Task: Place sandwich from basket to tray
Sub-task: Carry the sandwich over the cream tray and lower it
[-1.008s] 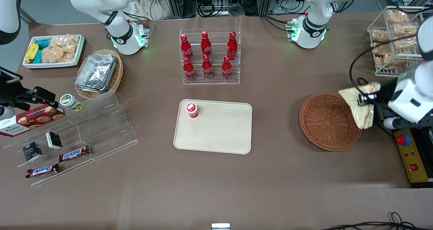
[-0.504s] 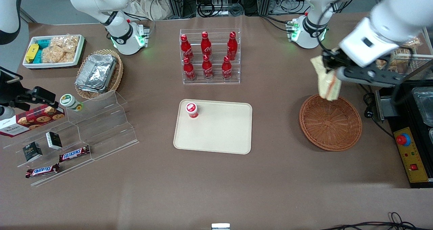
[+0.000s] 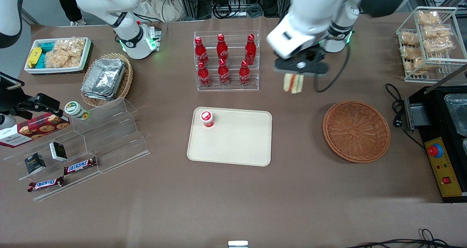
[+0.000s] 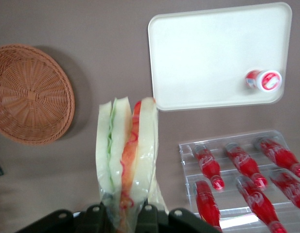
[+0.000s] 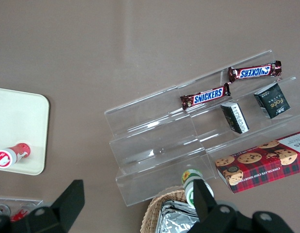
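My left gripper (image 3: 293,81) hangs in the air between the bottle rack and the basket, farther from the front camera than the tray, and it is shut on the sandwich (image 3: 293,83). The wrapped sandwich (image 4: 126,155) shows pale bread with green and orange-red filling, pinched between the fingers (image 4: 148,216). The round reddish-brown wicker basket (image 3: 356,131) (image 4: 30,94) lies with nothing in it. The cream tray (image 3: 233,146) (image 4: 208,53) holds a small red-capped cup (image 3: 207,118) (image 4: 263,80).
An acrylic rack of red cola bottles (image 3: 226,60) stands beside the gripper. A wire basket of bagged snacks (image 3: 425,40) and a black control box (image 3: 443,167) sit toward the working arm's end. Acrylic shelves with candy bars (image 3: 80,165) and a foil-container basket (image 3: 105,79) lie toward the parked arm's end.
The gripper has carried the sandwich from above the basket's rim toward the bottle rack and the tray, away from the working arm's end of the table.
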